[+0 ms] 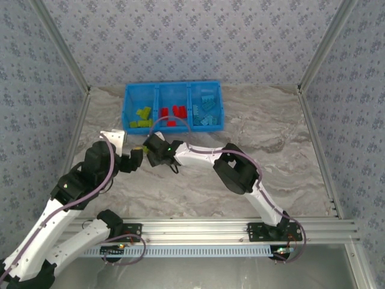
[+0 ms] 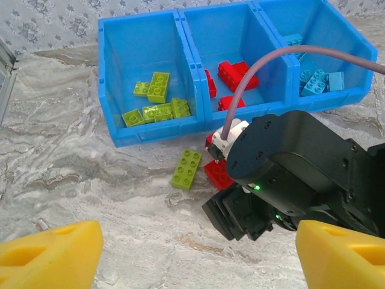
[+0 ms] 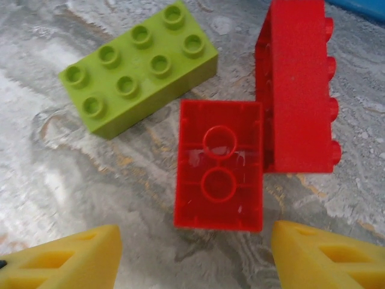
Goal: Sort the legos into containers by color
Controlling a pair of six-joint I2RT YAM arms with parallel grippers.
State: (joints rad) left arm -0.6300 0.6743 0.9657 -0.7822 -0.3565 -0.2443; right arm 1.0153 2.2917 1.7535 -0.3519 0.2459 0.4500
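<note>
Right gripper, fingers spread apart, hangs over an upturned red brick on the marble table, just in front of the blue bin. A second red brick lies on its side just beside it, and a lime brick lies near. Left gripper, likewise spread and empty, hovers close by. The bin's compartments hold lime legos on the left, red legos in the middle and light blue legos on the right.

Right jaws apart; upturned red brick touches sideways red brick; lime brick just beside, studs up.
</note>
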